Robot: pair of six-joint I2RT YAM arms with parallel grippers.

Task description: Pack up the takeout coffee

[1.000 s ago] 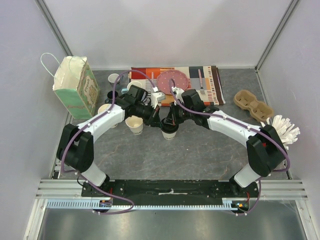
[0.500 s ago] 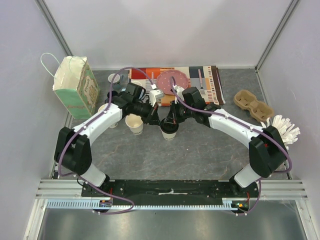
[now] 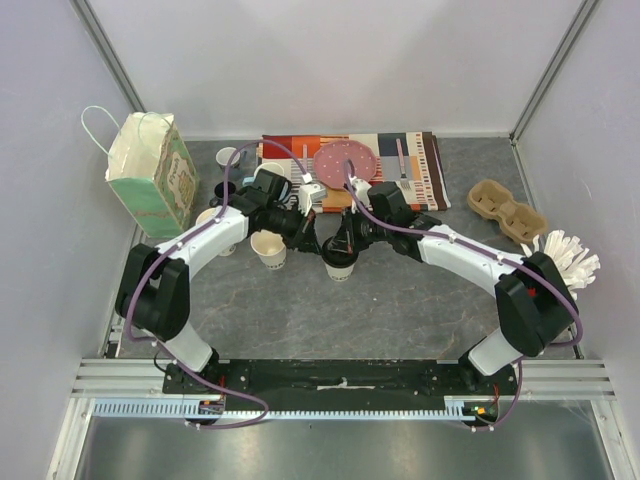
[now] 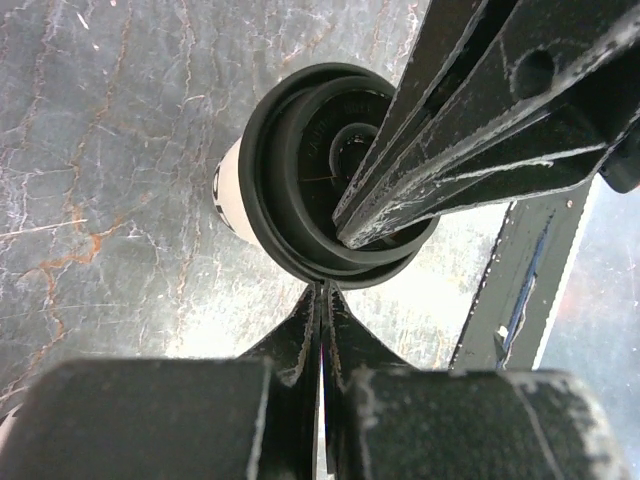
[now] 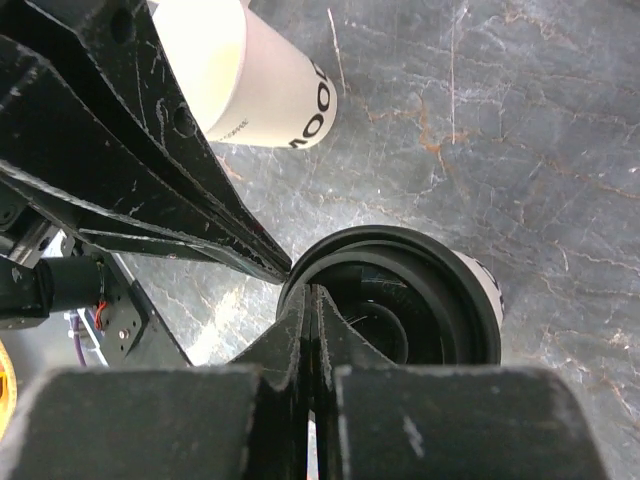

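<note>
A cream paper cup (image 3: 340, 266) with a black lid (image 3: 339, 254) stands at mid-table. It also shows in the left wrist view (image 4: 228, 190) and the right wrist view (image 5: 482, 283). My left gripper (image 3: 314, 240) is shut, and its tips (image 4: 322, 288) touch the lid's near rim (image 4: 300, 250). My right gripper (image 3: 346, 240) is shut, and its tips (image 5: 312, 292) rest on the lid (image 5: 420, 300). A second cream cup (image 3: 268, 248) stands open and lidless just left of them; it also shows in the right wrist view (image 5: 250, 80).
A green paper bag (image 3: 150, 175) stands at the far left. A cardboard cup carrier (image 3: 507, 210) lies at the right, with white plastic cutlery (image 3: 570, 258) below it. A striped cloth (image 3: 425, 160) with a pink plate (image 3: 345, 162) lies behind. Small mugs (image 3: 228, 156) stand near the bag.
Both grippers stay shut at the lidded cup. The left arm's elbow has shifted slightly; the cup has not moved.
</note>
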